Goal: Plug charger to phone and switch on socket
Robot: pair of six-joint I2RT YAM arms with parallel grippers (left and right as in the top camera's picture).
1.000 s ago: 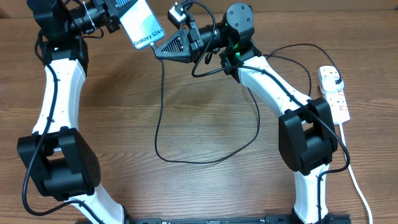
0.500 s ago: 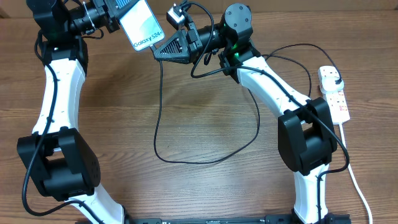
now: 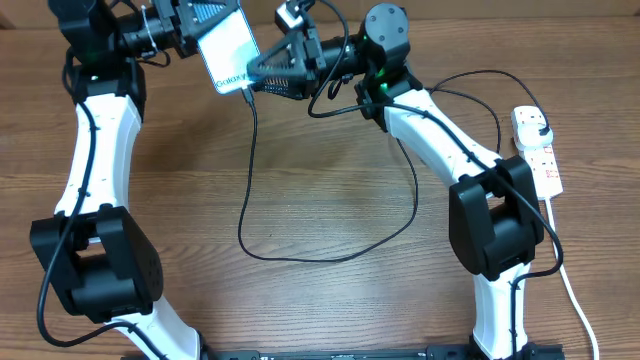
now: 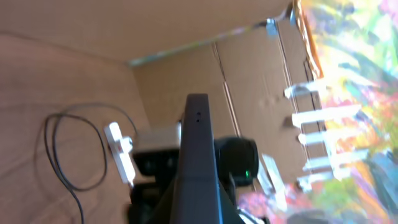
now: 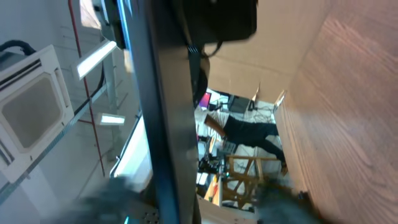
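Note:
My left gripper [image 3: 204, 24] is shut on the top of the phone [image 3: 226, 50] and holds it above the table's far left, with the cyan screen facing up. The left wrist view shows the phone [image 4: 198, 155] only as a dark edge. My right gripper [image 3: 253, 78] stands open around the phone's lower end, its fingers spread to either side of the phone [image 5: 165, 124]. The charger cable [image 3: 245, 190] hangs from the phone's lower edge. It loops over the table and runs to its black plug [image 3: 537, 124] in the white socket [image 3: 546, 165] at the right.
The socket's thick white cord [image 3: 575, 290] runs along the right side toward the front edge. The charger's loop lies on the wooden table [image 3: 330, 180] between the two arms. Both arm bases stand at the front.
The right gripper has opened from shut. The phone has shifted slightly toward the front, and the cable now hangs from the phone's lower edge, with its loop swung left.

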